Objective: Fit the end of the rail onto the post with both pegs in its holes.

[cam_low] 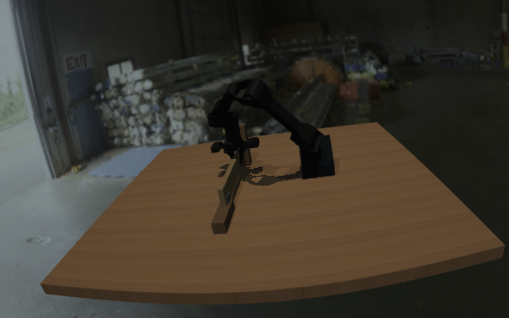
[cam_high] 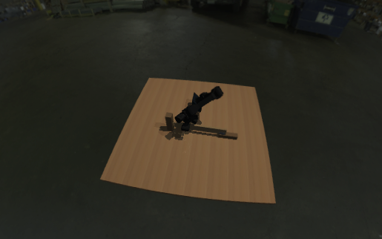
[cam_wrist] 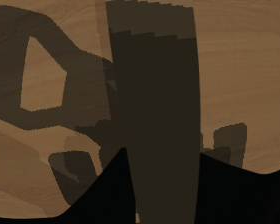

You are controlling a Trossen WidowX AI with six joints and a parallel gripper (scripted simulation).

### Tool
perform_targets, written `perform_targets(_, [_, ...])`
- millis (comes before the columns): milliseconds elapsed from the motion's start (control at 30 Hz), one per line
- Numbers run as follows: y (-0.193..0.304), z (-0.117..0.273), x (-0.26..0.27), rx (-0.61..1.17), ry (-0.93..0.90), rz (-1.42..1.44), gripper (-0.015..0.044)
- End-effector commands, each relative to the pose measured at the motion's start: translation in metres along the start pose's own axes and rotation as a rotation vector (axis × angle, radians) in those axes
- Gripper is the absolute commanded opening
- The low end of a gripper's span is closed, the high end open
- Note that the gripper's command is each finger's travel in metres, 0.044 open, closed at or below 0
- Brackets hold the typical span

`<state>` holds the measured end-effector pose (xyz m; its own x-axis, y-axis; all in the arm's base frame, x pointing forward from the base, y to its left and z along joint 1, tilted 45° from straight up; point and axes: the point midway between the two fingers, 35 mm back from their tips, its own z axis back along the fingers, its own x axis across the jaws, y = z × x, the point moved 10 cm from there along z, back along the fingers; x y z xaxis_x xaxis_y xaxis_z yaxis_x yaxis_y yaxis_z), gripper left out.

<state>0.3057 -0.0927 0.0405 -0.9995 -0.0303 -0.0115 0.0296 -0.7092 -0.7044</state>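
The long wooden rail [cam_high: 209, 130] [cam_low: 229, 180] [cam_wrist: 156, 100] runs from the low footboard block [cam_high: 231, 136] [cam_low: 221, 222] towards the upright post [cam_high: 169, 121] [cam_low: 243, 131]. Its far end is at the block's bracket. My gripper [cam_high: 185, 128] [cam_low: 236, 155] [cam_wrist: 147, 151] is shut on the rail near its post end, with one finger on each side. The rail looks close to level above its shadow; its exact tilt is unclear. The gripper hides the rail's post end and the pegs in the top and exterior views, so I cannot tell whether rail and post touch.
The dark arm base [cam_low: 317, 160] stands on the wooden table [cam_high: 201, 171] [cam_low: 317, 247], to the right of the rail in the exterior view. The arm reaches over from it to the rail. Arm shadows fall around the post and beside the rail.
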Motion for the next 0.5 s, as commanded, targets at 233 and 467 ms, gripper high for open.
perform_targets(233, [0.0043, 0.0007, -0.0006, 0.0, 0.004, 0.002, 0.0])
perform_targets(467, [0.0063, 0.0003, -0.0006, 0.0, 0.004, 0.002, 0.0])
